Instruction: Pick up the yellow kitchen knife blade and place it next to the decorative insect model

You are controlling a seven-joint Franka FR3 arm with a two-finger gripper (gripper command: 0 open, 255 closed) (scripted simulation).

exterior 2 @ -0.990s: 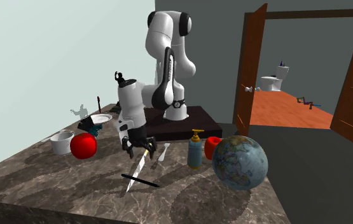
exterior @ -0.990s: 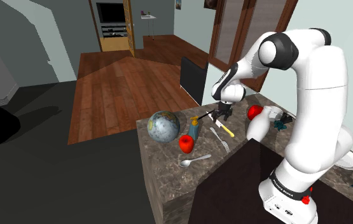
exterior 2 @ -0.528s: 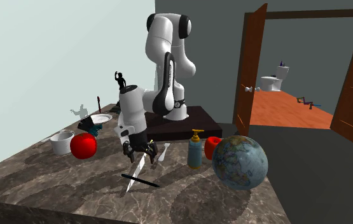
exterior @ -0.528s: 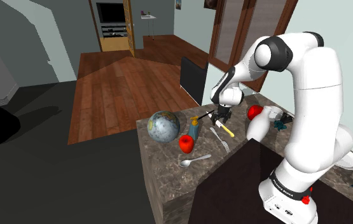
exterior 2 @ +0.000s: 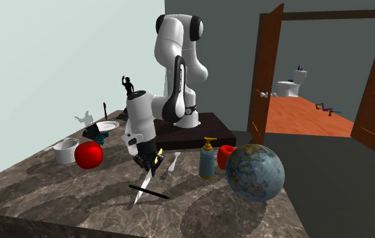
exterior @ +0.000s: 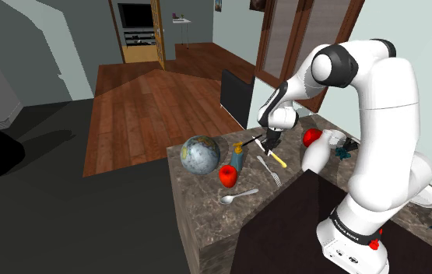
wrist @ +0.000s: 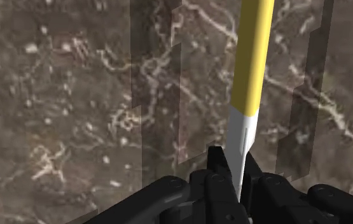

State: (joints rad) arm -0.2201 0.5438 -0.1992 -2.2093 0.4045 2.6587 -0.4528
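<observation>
The tool (exterior: 270,142) is reaching down to the dark marbled counter (exterior: 198,214) and is pinching the white blade of the knife (wrist: 252,57) just below its yellow handle. In the wrist view the two black fingers (wrist: 216,162) are closing in on either side of the blade, and the handle is running straight away from them, lying flat on the counter (wrist: 73,95).

In the shoulder view the knife (exterior: 278,160) is stretching from the tool toward 5 o'clock. A fork (exterior: 272,173) is lying at the tool's 6 o'clock, a blue bottle (exterior: 239,158) and a red apple (exterior: 227,174) are standing at its 8 o'clock, and a globe (exterior: 201,153) is sitting at its 9 o'clock. A red ball (exterior: 311,138) is resting at its 3 o'clock, well apart from the knife.

In the second exterior view the tool (exterior 2: 146,164) is standing over the knife (exterior 2: 142,188), whose blade is pointing toward 7 o'clock and crossing a black stick (exterior 2: 153,193). The red ball (exterior 2: 88,154) is sitting at the tool's 9 o'clock, with a white pot (exterior 2: 65,150) at the ball's 9 o'clock and a small teal model (exterior 2: 101,137) just beside the ball at its 1 o'clock.
</observation>
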